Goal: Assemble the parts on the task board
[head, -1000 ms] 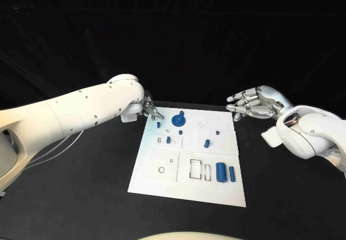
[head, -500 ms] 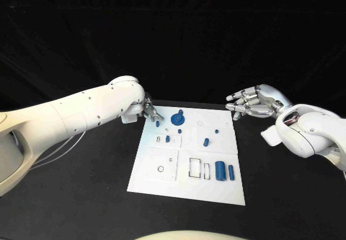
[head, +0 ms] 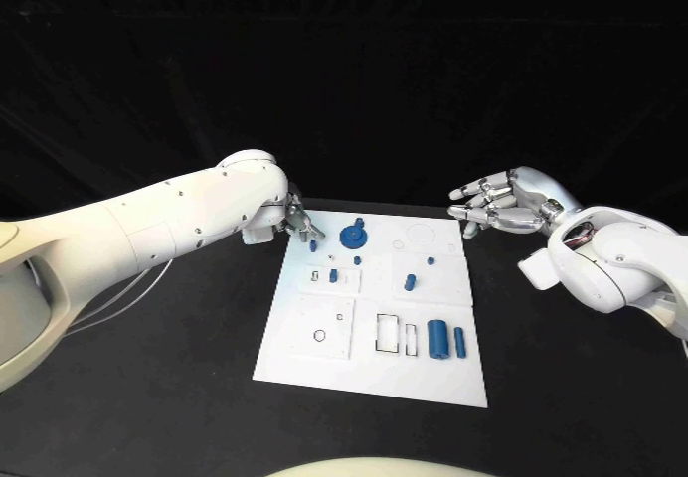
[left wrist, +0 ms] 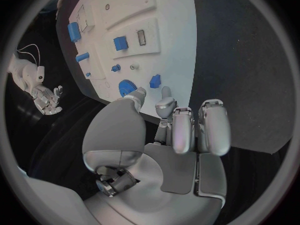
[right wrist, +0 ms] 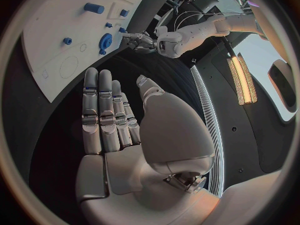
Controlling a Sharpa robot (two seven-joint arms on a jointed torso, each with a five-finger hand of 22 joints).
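Parts wait on the board; left hand, fingers apart and empty, should settle squarely over the small peg beneath its fingertips before pinching, right hand open alongside.

No text, label, brand, number or sign can be read anywhere; the flat white rectangular task board bears only thin black outlines (rectangles and small circles, none forming a letter or a digit).

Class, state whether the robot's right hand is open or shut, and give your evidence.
Open: the right hand shows a bare palm with straight fingers, holding nothing.
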